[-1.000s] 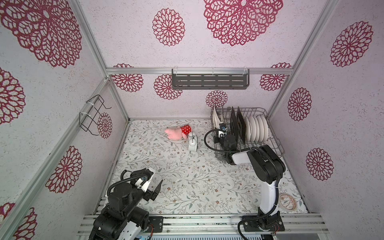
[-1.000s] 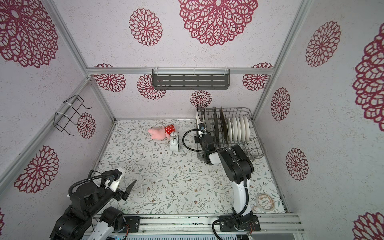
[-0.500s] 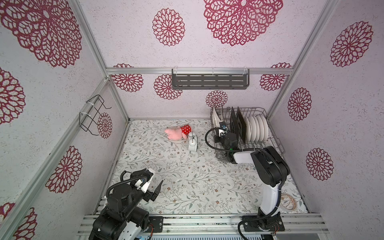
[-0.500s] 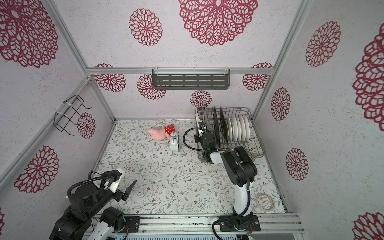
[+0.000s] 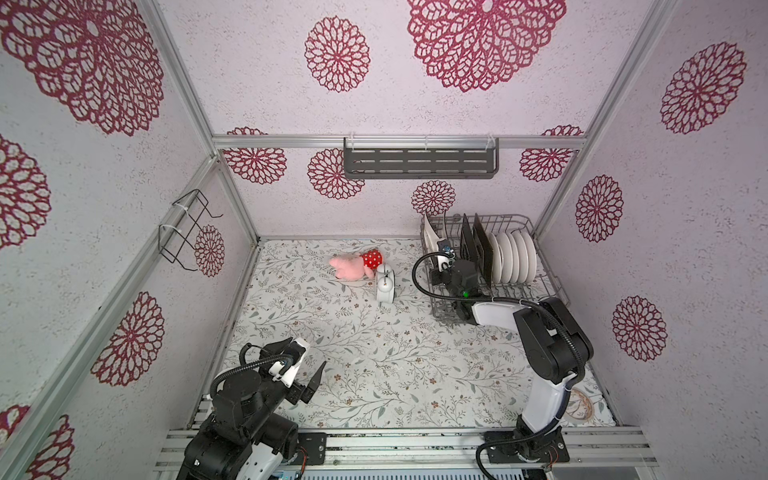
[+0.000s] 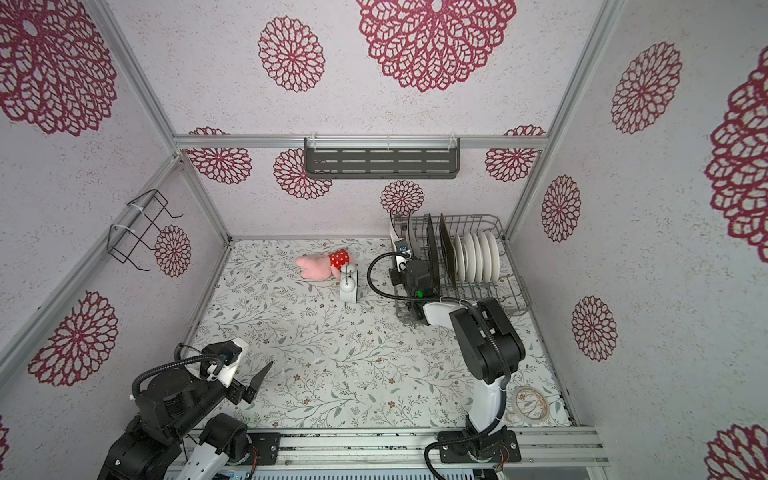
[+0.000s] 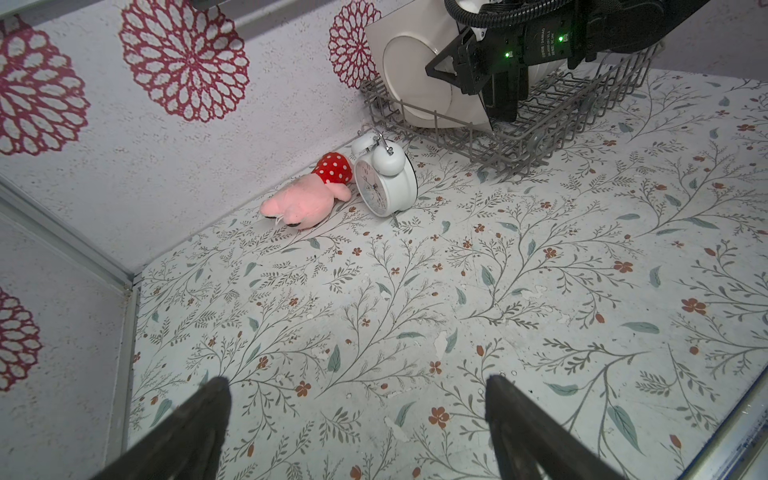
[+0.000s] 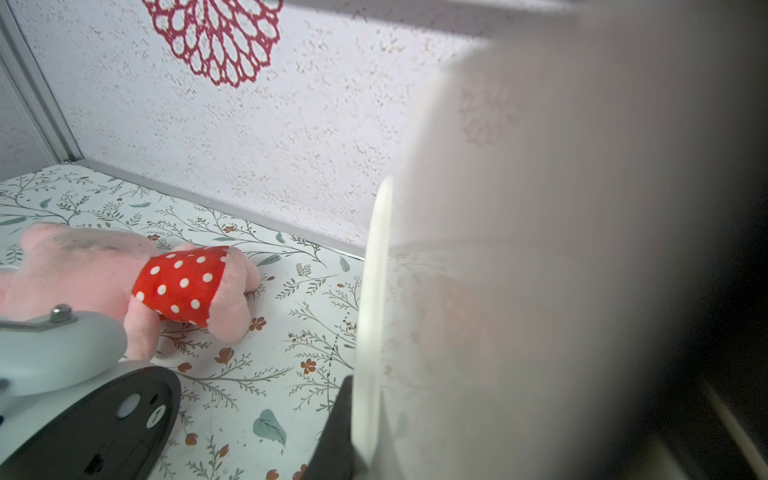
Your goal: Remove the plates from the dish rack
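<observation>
The right hand [image 7: 473, 83] is clenched on the edge of a large white rectangular plate [image 7: 415, 79] standing at the left end of the dish rack [image 5: 540, 286]; in the right wrist view one dark finger [image 8: 336, 432] lies pressed against the plate's pale rim, and the plate's blurred face fills the right half of that frame. In both top views the right arm reaches up from the lower right of the frame to the rack, which sits in the upper right part of the desk [image 5: 374, 365], against the back wall. To the right of the gripped plate, still in the rack, stand two dark square plates [image 5: 478, 249] on edge, then a row of round white plates [image 5: 513, 257] packed close together — all upright between the tines.

The left hand [image 5: 309, 380] hangs released at the lower left of the frame, well above the desk, its two fingers wide apart in the left wrist view with nothing between them but the flowered surface.

Left of the rack, near the back wall, a white alarm clock [image 5: 384, 284] stands on the desk, touching a pink plush toy [image 5: 349, 266] in red spotted cloth that lies on its side. A roll of tape [image 6: 530, 405] lies flat at the lower right of the desk, beside the right arm's base. On the back wall hangs a slotted grey shelf [image 5: 419, 162] — on the left wall, a black wire holder [image 5: 187, 228].
</observation>
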Controlling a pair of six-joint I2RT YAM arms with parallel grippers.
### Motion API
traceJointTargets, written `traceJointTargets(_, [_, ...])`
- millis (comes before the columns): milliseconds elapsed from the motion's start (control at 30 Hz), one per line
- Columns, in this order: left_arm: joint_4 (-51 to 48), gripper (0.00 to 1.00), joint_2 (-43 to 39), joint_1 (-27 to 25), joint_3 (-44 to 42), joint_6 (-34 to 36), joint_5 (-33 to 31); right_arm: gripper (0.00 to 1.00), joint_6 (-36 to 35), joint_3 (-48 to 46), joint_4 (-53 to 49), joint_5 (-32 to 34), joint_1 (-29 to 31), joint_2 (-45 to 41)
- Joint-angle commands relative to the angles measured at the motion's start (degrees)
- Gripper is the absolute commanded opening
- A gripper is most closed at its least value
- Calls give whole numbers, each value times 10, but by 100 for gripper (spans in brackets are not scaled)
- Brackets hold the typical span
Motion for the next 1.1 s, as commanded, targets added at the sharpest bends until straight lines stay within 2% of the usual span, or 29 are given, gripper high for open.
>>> traceJointTargets(0, [0, 97, -15, -5, -2, 13, 11, 0, -14, 15, 84, -24, 3, -75])
traceJointTargets(433, [0, 97, -31, -5, -2, 16, 13, 0, -15, 15, 51, -22, 9, -128])
traceJointTargets(667, [42, 97, -41, -4, 2, -33, -71, 0, -36, 18, 16, -17, 22, -159])
traceJointTargets(767, [52, 97, -33, -5, 12, -40, -70, 0, -46, 23, -4, -15, 28, -173])
traceJointTargets(933, [81, 98, -4, -5, 42, -32, -83, 0, -74, 35, -39, -13, 43, -196])
traceJointTargets(1067, [132, 97, 24, -5, 61, -70, -69, 0, -147, 65, -90, -7, 73, -209])
